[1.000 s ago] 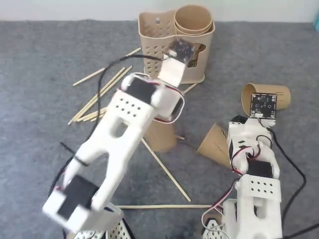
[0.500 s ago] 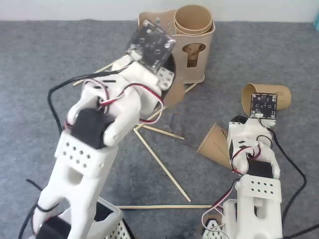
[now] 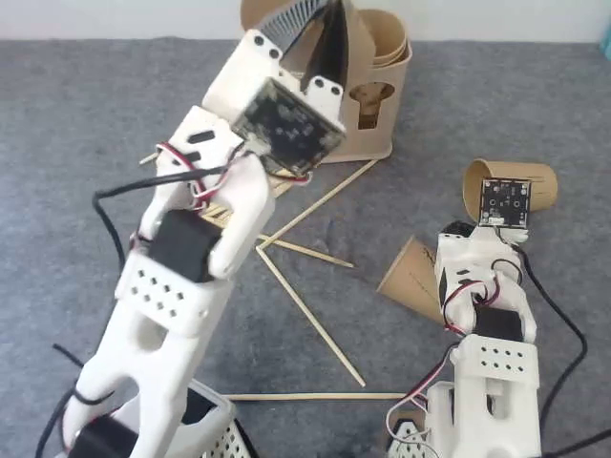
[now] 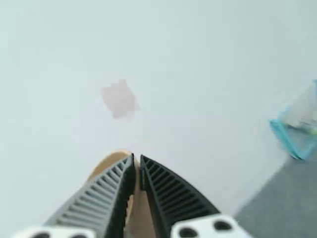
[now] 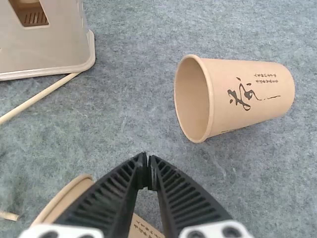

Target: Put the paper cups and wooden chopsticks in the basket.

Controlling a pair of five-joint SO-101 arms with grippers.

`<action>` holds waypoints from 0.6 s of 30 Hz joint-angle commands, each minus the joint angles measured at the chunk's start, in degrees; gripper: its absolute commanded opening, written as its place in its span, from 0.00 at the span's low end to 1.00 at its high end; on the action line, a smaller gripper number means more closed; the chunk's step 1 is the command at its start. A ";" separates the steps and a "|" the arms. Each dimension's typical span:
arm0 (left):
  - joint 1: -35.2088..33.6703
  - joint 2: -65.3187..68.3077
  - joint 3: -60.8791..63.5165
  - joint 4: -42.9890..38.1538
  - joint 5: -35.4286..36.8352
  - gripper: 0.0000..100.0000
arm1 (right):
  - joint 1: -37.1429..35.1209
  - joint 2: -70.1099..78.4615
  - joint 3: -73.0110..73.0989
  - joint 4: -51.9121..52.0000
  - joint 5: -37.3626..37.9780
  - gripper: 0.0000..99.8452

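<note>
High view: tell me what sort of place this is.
Probably a tabletop robot-practice rig, not a home kitchen: two white robot arms stand on a grey felt-like mat, with a beige basket, loose wooden chopsticks and tipped paper cups laid out before a plain white wall.

Likely a lab: grey mat [image 3: 76,143], white wall [image 4: 198,74].

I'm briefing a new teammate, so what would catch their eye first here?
The left arm's end effector, raised above the basket, pinches a paper cup. A second cup and a third lie on their sides beside the right arm, with wooden chopsticks scattered in front of the basket.
</note>
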 commanded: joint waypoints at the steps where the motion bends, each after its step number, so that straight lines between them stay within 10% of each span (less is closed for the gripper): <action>1: -0.70 3.87 -1.01 -10.90 -2.37 0.01 | 0.22 0.22 -0.97 -1.36 0.53 0.01; 18: -3.96 45.54 -37.85 -11.25 -2.64 0.01 | 0.48 0.04 0.00 -3.38 0.62 0.01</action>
